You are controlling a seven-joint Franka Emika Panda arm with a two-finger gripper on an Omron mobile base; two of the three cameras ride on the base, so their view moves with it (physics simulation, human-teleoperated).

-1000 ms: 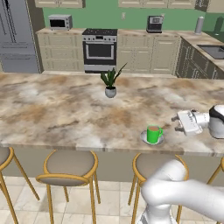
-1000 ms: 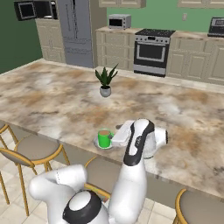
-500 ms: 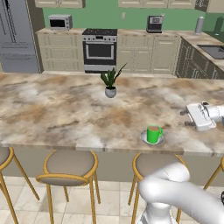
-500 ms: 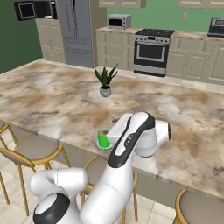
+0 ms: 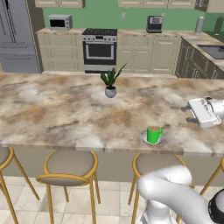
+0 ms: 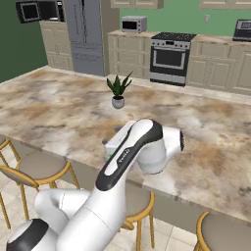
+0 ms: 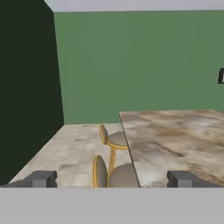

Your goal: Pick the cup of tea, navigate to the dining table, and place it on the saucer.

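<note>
One end effector [image 5: 191, 113] farther right.

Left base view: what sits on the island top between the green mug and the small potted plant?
Nothing: between the bright green mug of tea on its grey-white saucer and the potted plant, the left base view shows bare marbled stone top.

Your green cup [image 5: 153, 134] stands upright on the grey saucer [image 5: 145, 138], handle at 3 o'clock, near the table's [image 5: 65, 113] front edge.
</note>
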